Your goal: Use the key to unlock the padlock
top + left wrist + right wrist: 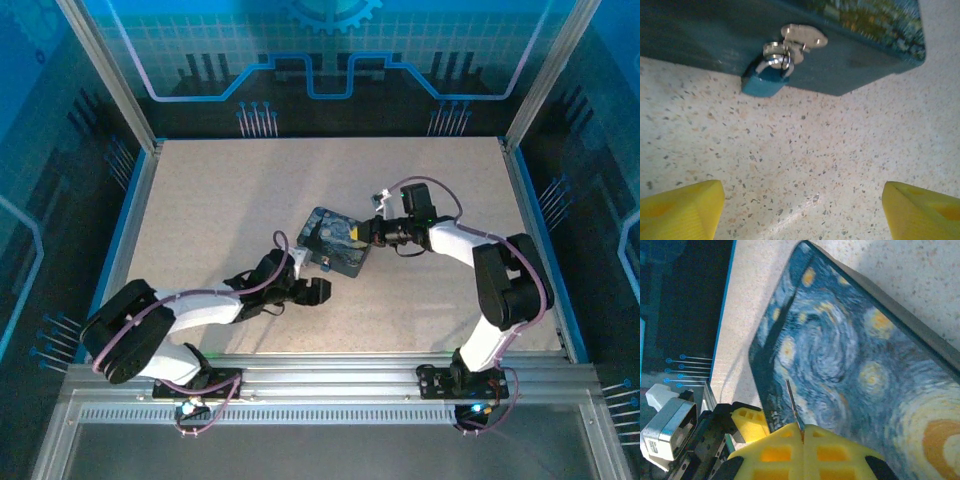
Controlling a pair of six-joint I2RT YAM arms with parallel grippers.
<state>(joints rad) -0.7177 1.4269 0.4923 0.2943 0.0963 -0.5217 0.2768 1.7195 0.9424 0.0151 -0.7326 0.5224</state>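
The small blue padlock (764, 81) hangs by its silver shackle (776, 57) from the metal hasp (803, 37) on the side of the dark blue starry-night box (336, 243). My left gripper (802, 212) is open on the table just short of the lock, its yellow fingers (682, 210) wide apart and holding nothing. My right gripper (803, 434) is shut on the key (793, 406), a thin silvery blade seen edge-on, sticking out over the box lid (855, 355). From above, the right gripper (372, 233) is at the box's right edge and the left gripper (320, 290) at its near corner.
The box lies askew near the middle of the speckled table (220, 200). Blue-edged walls (135, 200) and metal posts enclose the table. An aluminium rail (330, 375) runs along the near edge by the arm bases.
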